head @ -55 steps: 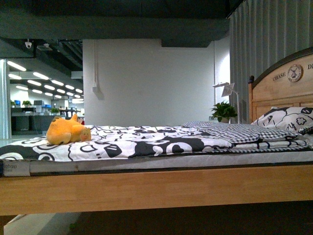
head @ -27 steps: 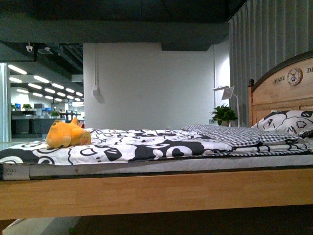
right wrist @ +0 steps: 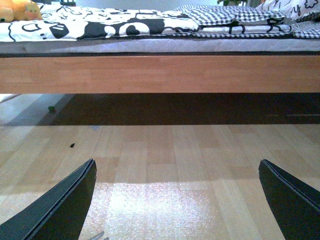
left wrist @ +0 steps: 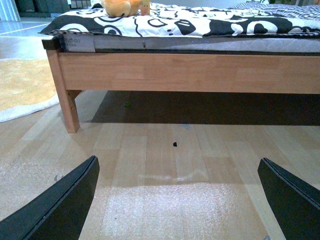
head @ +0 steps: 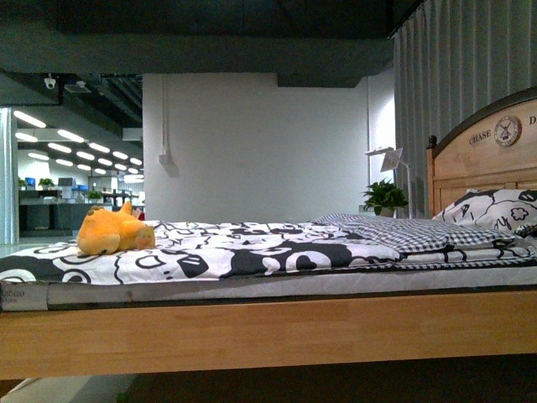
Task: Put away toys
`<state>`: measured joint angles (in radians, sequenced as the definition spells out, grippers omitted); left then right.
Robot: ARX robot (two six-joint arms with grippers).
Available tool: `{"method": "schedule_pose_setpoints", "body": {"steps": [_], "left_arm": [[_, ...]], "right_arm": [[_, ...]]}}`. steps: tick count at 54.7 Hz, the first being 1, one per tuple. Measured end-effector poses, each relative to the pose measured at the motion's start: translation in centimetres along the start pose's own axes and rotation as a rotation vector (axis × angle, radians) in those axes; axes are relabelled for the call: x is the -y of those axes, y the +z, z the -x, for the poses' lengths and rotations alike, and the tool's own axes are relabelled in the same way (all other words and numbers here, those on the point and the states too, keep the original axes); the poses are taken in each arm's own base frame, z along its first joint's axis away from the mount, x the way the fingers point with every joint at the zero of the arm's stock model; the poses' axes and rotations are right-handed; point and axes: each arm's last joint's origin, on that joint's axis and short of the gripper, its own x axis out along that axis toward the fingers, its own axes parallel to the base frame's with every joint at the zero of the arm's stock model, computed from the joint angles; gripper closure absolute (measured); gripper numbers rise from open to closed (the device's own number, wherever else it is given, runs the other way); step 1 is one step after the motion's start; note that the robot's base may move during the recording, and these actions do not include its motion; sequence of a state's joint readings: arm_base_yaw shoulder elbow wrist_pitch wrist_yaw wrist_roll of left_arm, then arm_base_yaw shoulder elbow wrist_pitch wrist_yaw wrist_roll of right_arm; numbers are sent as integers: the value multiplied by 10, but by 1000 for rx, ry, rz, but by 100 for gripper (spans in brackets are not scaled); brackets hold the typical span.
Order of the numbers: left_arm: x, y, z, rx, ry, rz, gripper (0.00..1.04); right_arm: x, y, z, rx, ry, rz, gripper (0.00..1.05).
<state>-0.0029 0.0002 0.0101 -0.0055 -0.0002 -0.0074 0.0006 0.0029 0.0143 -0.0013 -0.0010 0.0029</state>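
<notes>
The orange plush toy lies at the left, foot end of the wooden bed on its black-and-white quilt, with the pillow far right. Compared with a second ago, the whole scene sits slightly lower in the front view, and the toy keeps its spot. The left gripper and right gripper hang over the floor, jaws wide and empty.

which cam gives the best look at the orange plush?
Front view: the whole orange plush shows, lying on the bedspread. Left wrist view crops the orange plush at the frame edge; right wrist view shows the orange plush small, also cropped.
</notes>
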Motion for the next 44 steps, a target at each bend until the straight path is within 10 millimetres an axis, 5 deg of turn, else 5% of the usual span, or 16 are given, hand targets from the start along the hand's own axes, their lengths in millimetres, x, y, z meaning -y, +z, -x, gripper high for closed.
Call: {"method": "schedule_pose_setpoints", "body": {"steps": [44], "left_arm": [[0,0,0,0,0,0,6]], "right_arm": [[0,0,0,0,0,0,7]]}}
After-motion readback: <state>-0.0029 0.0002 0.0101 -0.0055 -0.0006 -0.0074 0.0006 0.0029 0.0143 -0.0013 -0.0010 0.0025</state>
